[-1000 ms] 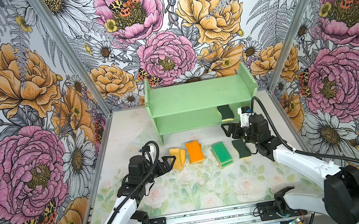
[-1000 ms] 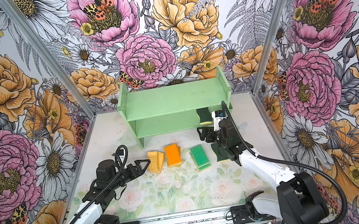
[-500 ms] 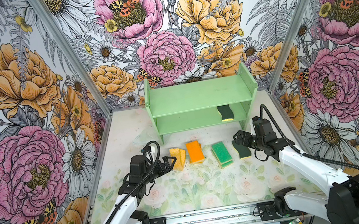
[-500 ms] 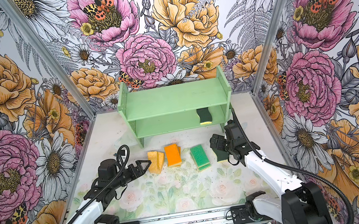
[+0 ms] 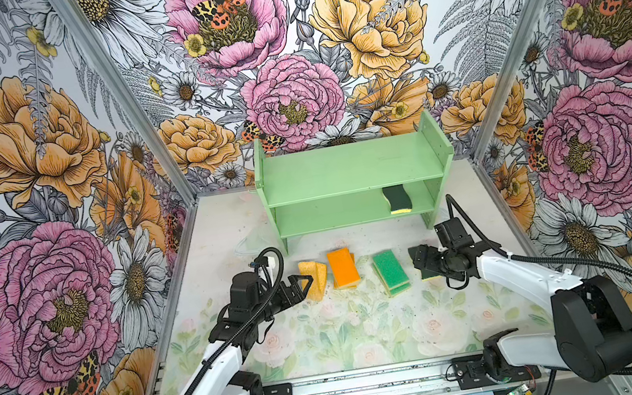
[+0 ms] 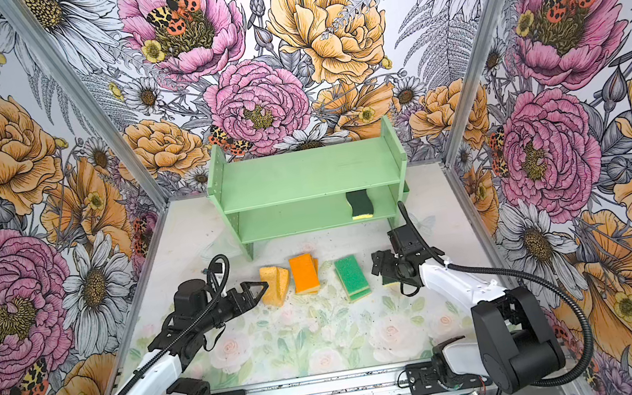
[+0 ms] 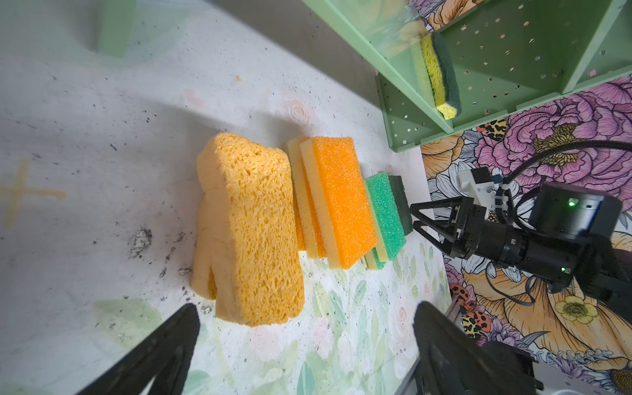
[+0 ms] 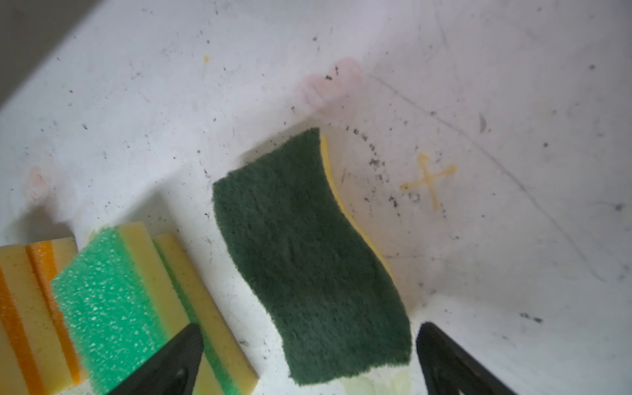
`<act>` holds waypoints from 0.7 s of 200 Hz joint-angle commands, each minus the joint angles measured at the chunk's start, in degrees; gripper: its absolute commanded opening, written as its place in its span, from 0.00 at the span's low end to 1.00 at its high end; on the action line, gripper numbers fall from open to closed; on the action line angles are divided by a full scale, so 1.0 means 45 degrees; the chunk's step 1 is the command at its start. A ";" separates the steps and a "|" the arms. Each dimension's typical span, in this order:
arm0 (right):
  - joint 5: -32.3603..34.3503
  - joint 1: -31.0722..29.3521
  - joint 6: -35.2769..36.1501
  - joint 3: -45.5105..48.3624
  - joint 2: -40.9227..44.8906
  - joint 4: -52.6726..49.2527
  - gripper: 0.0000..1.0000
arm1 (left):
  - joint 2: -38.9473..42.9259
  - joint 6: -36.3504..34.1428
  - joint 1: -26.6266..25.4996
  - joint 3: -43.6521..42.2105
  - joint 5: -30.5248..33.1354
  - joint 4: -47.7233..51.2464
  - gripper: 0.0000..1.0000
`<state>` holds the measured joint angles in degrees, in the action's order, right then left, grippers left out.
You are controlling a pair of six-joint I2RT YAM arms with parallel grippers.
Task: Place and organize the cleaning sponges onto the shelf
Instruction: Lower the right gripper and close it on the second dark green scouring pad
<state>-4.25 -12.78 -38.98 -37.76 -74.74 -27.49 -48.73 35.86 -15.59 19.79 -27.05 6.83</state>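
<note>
Wavy dark-green-topped sponge (image 8: 307, 256): likely light, squashy (scourer face rougher); pinch across narrow waist. Right gripper (image 5: 419, 263) spread wide over it; left gripper (image 5: 305, 286) likewise apart, empty.

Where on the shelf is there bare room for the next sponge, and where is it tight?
On the shelf, the top tier is bare. The lower tier is bare from its left panel to the dark sponge near its right panel. Crowded: the row of yellow pair, orange stack and green stack between the open left gripper and right gripper.
</note>
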 commanded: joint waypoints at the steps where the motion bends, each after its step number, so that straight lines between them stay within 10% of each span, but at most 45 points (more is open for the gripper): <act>1: 0.0392 0.0009 0.0375 -0.0077 -0.0341 -0.0531 0.99 | -0.0232 0.0252 -0.0172 0.0281 0.0251 -0.0633 0.99; 140: 0.1762 -0.0882 0.1707 -0.0724 -0.1582 -0.0786 0.93 | -0.1543 0.0640 -0.1309 0.0753 0.1265 -0.1277 0.99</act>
<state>0.10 -14.87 -32.97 -38.52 -79.90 -30.76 -54.87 37.82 -20.45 21.21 -23.33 3.44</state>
